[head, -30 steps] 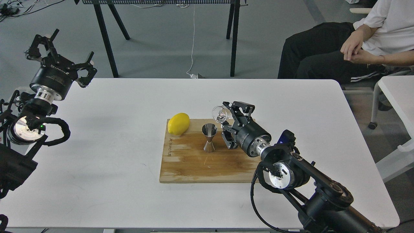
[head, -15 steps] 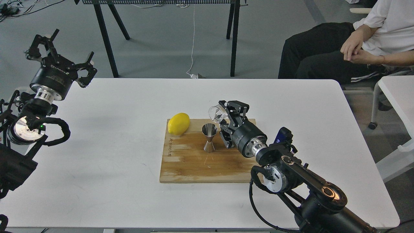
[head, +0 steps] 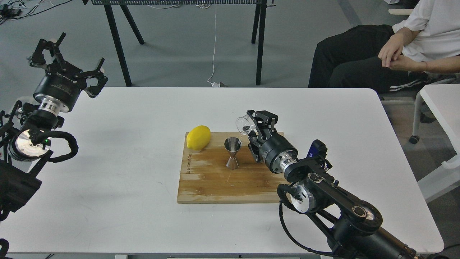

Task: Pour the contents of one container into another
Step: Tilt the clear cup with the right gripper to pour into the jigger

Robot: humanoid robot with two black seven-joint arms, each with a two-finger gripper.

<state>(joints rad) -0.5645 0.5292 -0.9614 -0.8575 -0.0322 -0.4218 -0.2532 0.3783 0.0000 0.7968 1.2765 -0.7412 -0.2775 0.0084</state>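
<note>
The clear glass cup (head: 244, 125) hangs tilted on its side, mouth pointing left, just above and right of the steel jigger (head: 232, 153). My right gripper (head: 256, 131) is shut on the cup. The jigger stands upright on a wooden cutting board (head: 215, 180), its open top below the cup's lip. Whether anything flows between them is too small to tell. My left gripper (head: 66, 54) is raised off the table's far left corner, open and holding nothing.
A yellow lemon (head: 198, 137) lies on the board's back left corner. The white table (head: 125, 151) carries the board at its middle. A seated person (head: 395, 50) is beyond the far right corner, and black table legs (head: 118, 43) stand behind.
My right gripper shifted left with the cup, then drew slightly back right, keeping the cup tilted over the jigger. The left arm has not moved.
</note>
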